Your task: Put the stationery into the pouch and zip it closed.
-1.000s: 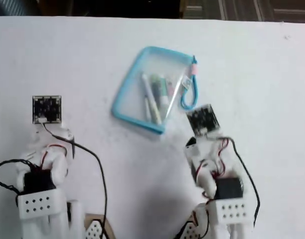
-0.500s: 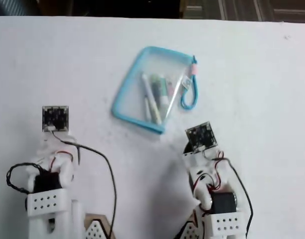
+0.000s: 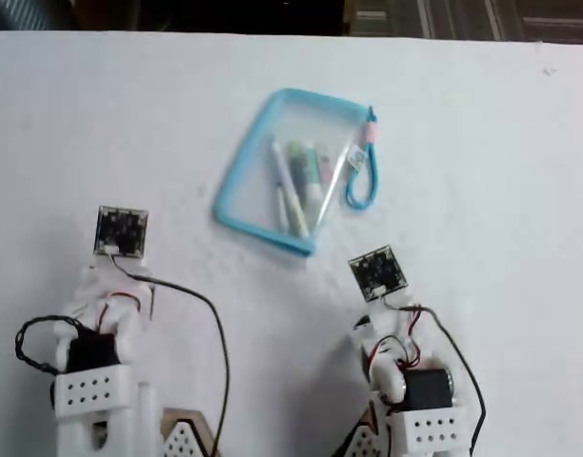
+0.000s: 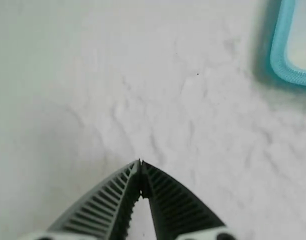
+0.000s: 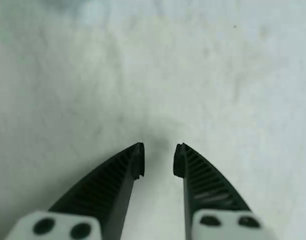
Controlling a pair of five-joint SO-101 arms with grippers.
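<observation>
1. White table (image 3: 520,190), and its surface looks kinda wrinkly up close in the left wrist view.
2. Tiny dark speck (image 3: 547,69) near the table's far right corner.
3. Brownish board (image 3: 191,415) poking in at the table's near edge.
4. Dark room past the far edge, with a bluish striped thing (image 3: 15,13) by the far left corner.

My desk (image 3: 482,124) is white, its covering faintly creased. On it lies the clear, blue-edged pouch (image 3: 306,119), flat and turned at an angle, with pens (image 3: 293,186) showing through its side. A blue loop cord (image 3: 375,179) trails from the pouch's pink-tagged corner onto the desk just beside it.
</observation>
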